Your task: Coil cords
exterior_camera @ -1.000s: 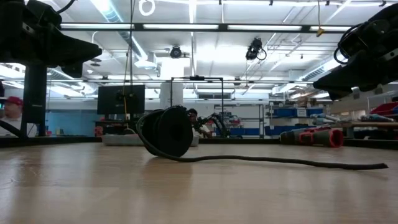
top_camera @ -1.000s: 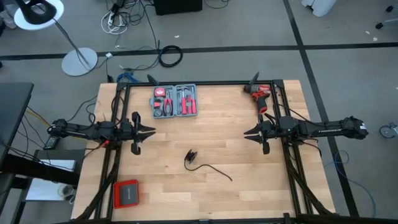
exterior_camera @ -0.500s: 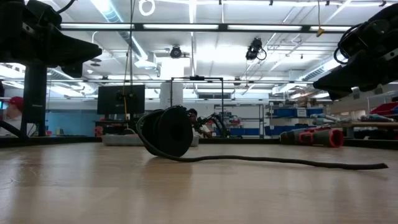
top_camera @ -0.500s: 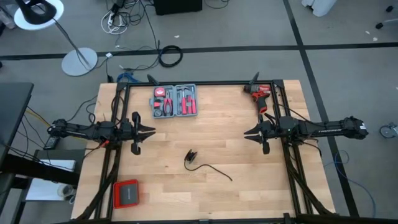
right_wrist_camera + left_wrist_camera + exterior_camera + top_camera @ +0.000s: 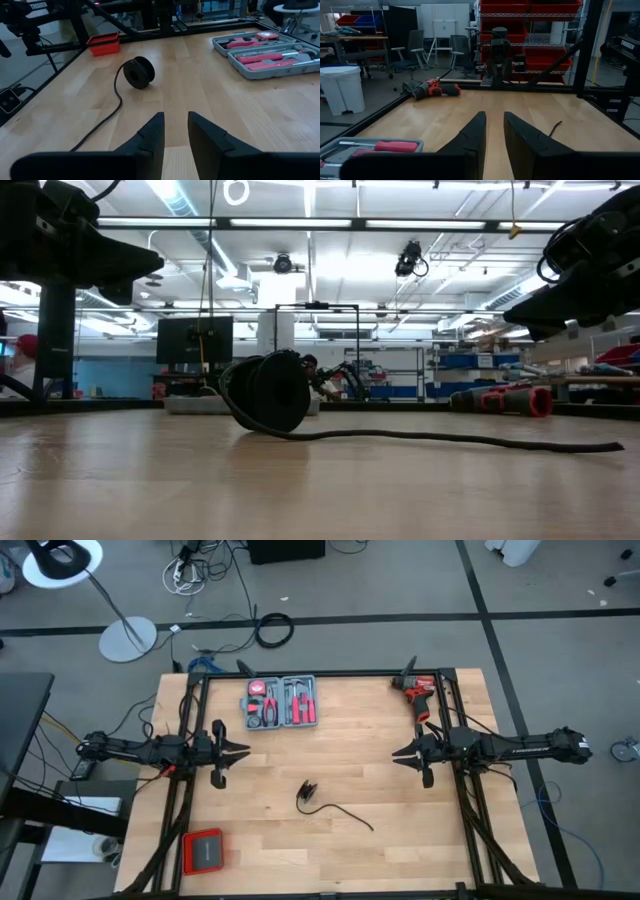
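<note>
The cord lies on the wooden table between my two arms. Its black spool (image 5: 306, 790) (image 5: 139, 73) (image 5: 268, 392) rests on the wood. Its thin black cable (image 5: 345, 812) (image 5: 111, 109) (image 5: 450, 439) trails loosely from the spool toward the table's near right, and its free end (image 5: 555, 128) lies flat. My left gripper (image 5: 246, 751) (image 5: 494, 131) hangs above the table's left part, pointing level toward the right, open and holding nothing. My right gripper (image 5: 395, 752) (image 5: 176, 131) faces it from the right, also open and holding nothing. Both are well clear of the cord.
An open grey tool case (image 5: 281, 702) (image 5: 265, 50) with red-handled tools lies at the far left-centre. A red drill (image 5: 418, 690) (image 5: 432, 90) lies at the far right. A red-rimmed box (image 5: 203, 852) (image 5: 104, 45) sits at the near left corner. Bare wood surrounds the cord.
</note>
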